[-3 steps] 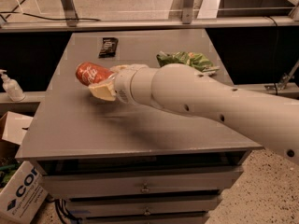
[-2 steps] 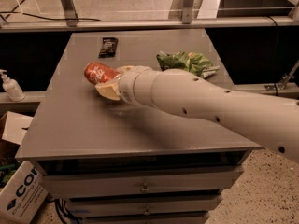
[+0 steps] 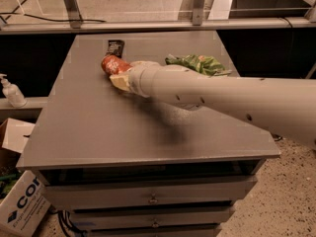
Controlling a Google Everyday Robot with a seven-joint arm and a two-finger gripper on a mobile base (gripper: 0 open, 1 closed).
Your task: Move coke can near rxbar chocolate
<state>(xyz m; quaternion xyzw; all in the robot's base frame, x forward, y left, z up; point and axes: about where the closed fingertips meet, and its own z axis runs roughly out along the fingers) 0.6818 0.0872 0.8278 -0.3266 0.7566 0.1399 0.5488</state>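
Note:
The red coke can (image 3: 110,63) lies on its side in my gripper (image 3: 118,73), just above the grey table top (image 3: 98,132) toward the back left. My pale fingers (image 3: 120,81) close around the can's right end. The rxbar chocolate (image 3: 115,47), a small black-wrapped bar, lies flat near the table's back edge, a short way beyond the can. My white arm (image 3: 217,100) reaches in from the right and hides part of the table.
A crumpled green snack bag (image 3: 197,64) lies at the back right of the table, behind my arm. A sanitiser bottle (image 3: 11,92) stands on a ledge to the left. A cardboard box (image 3: 19,201) sits on the floor at lower left. Drawers (image 3: 153,196) run below the table top.
My gripper has carried the coke can toward the back of the table, closer to the rxbar chocolate. The bar and the green bag have not moved.

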